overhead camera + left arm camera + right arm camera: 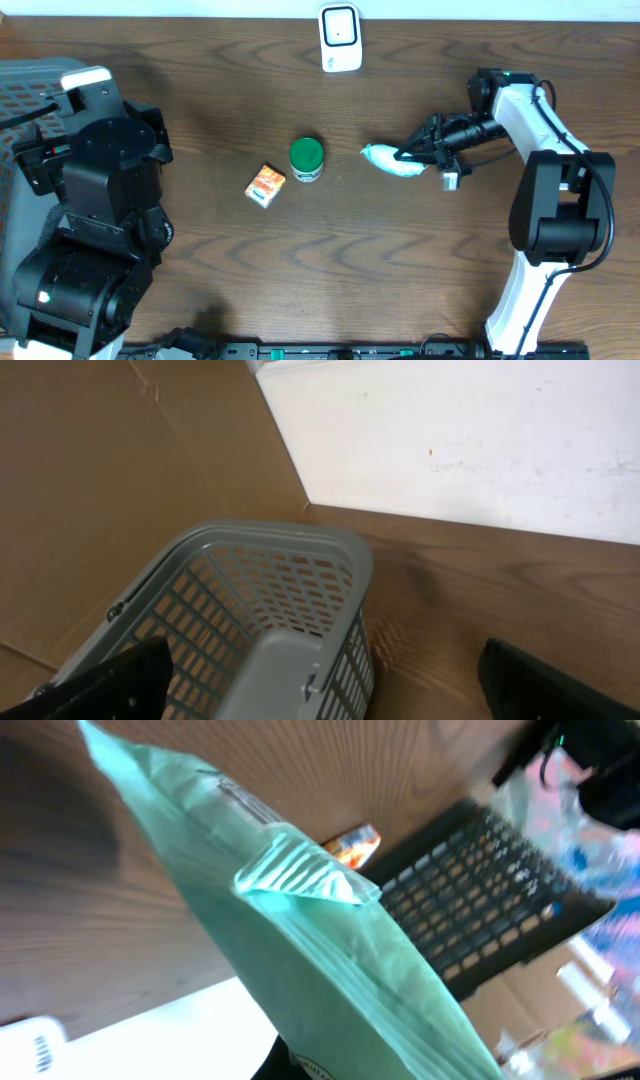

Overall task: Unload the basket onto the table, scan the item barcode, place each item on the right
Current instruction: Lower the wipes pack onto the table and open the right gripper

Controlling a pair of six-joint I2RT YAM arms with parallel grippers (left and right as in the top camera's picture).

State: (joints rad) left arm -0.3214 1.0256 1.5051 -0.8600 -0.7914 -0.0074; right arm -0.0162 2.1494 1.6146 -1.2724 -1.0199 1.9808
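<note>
Now right gripper [408, 155] pinches edge of soft green bag [390, 161], fingers pressed together on it. Bag sits mid-table, just right of green-lid jar [306, 158]. Left gripper [330, 685] is spread wide, holds nothing, near grey basket [300, 532]. White scanner [340, 38] is up at table's far edge, well apart.

Worries:
- Small pinch on slippery bag: could slip out on way.
- Floppy bag could fold over barcode.
- Barcode side not seen: may face away from scanner.
- Low swing could bump jar.

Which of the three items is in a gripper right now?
The pale green pouch, pinched by the right gripper; the orange box and green-lidded jar sit untouched.
</note>
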